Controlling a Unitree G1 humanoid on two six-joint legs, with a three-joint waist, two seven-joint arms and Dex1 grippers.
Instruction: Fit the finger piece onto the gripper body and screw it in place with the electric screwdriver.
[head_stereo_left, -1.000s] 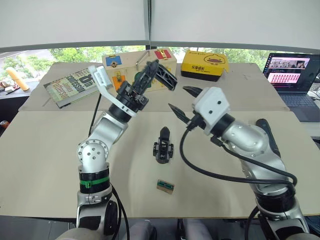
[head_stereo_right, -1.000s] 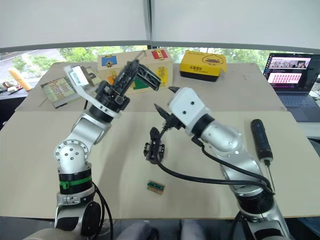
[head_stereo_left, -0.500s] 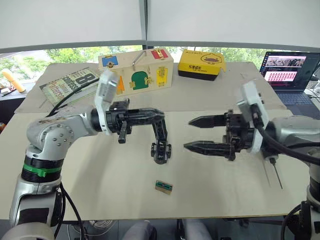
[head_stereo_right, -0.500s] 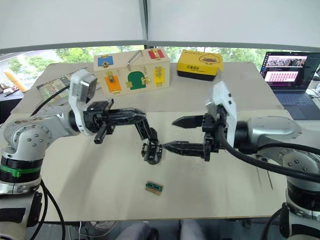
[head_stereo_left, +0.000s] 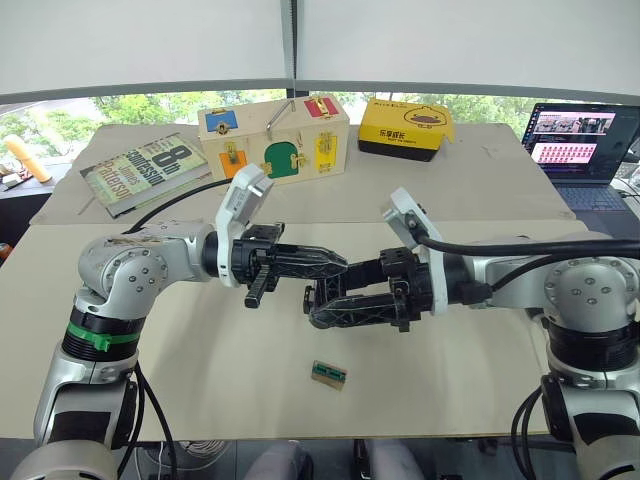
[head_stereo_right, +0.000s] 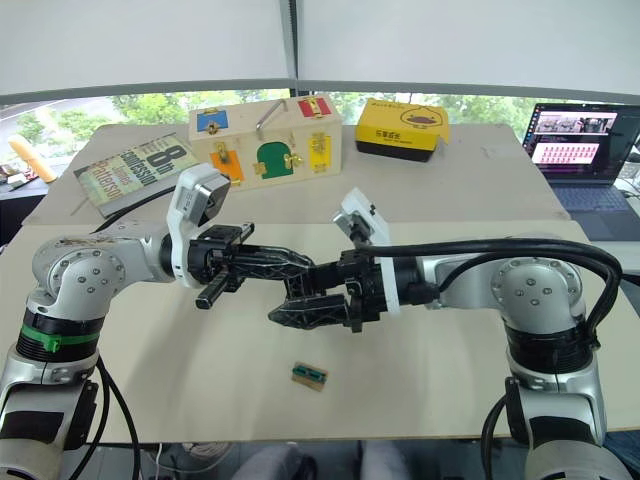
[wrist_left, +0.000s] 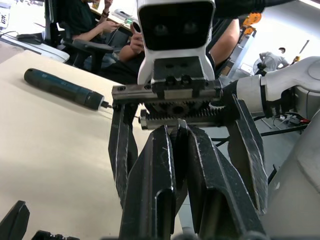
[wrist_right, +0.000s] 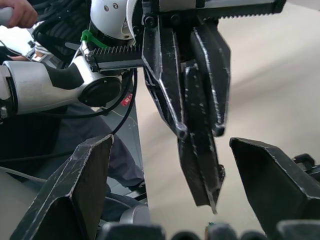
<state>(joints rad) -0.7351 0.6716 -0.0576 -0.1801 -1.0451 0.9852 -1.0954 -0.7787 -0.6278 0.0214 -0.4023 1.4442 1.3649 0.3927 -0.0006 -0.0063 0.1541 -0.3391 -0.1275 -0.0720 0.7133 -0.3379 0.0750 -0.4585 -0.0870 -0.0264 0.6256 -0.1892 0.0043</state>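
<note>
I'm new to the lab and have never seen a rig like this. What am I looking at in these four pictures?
This is a humanoid robot with two arms. Two pictures come from the cameras in its head, looking down over a table. The other two come from a camera on each wrist, looking along that arm's jaws.

The left gripper has its jaws shut on the finger piece, a small black wedge. The right gripper faces it with its jaws open, well above the gripper body, which is partly hidden.

The electric screwdriver lies on the table. There is also a small green-and-tan rectangle, and farther back a book, a wooden latch box, a yellow box and a laptop.
</note>
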